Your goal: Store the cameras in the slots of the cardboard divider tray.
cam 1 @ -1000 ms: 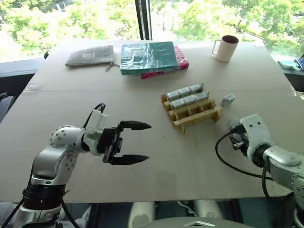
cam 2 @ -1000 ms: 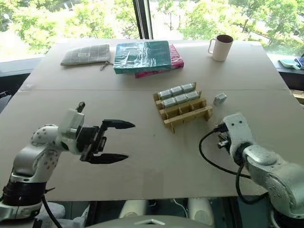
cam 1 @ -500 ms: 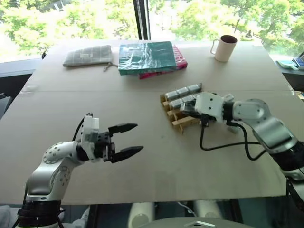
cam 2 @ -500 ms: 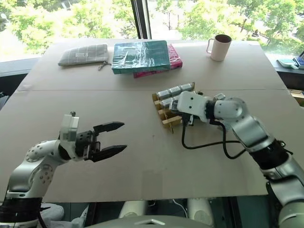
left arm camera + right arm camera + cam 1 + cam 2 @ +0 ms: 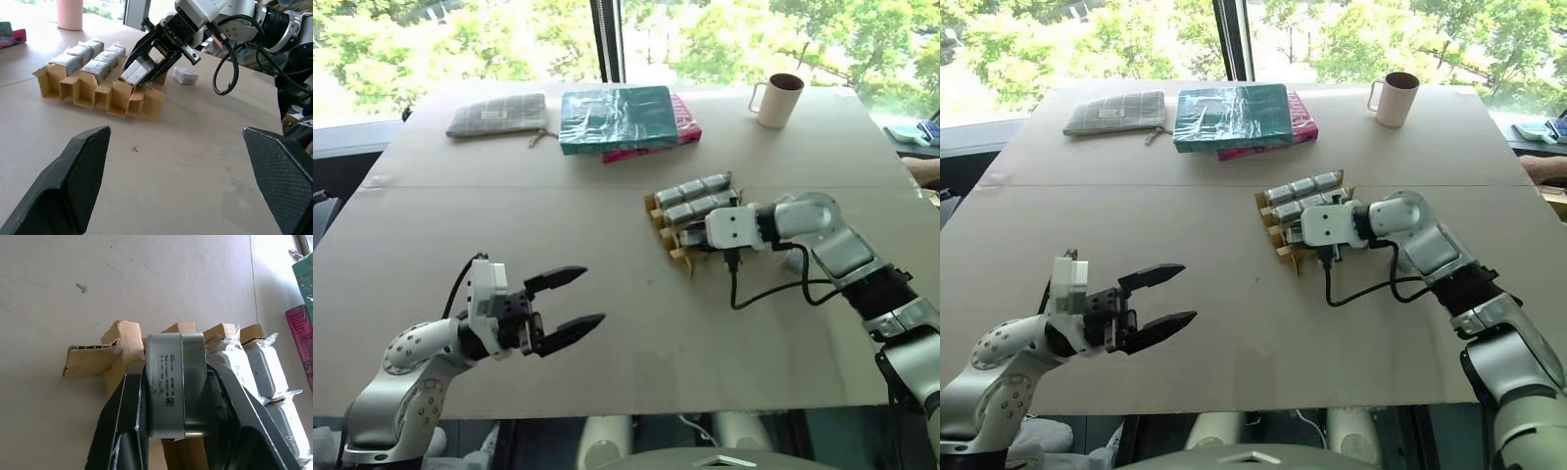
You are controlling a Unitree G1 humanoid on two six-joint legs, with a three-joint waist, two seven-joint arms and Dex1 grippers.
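Holding one camera point(image 5: 175, 382) pinched between its fingers, the right gripper point(image 5: 146, 68) is hanging just over the front row of the cardboard tray point(image 5: 677, 257), where the slots are empty. The camera's long side is running along the fingers, tilted down toward an open slot directly under it. Two rows behind are already holding wrapped cameras point(image 5: 695, 196), and one more camera point(image 5: 186, 75) is lying on the table beside the tray. The left gripper point(image 5: 566, 305) is waiting spread wide and empty, well apart from the tray.
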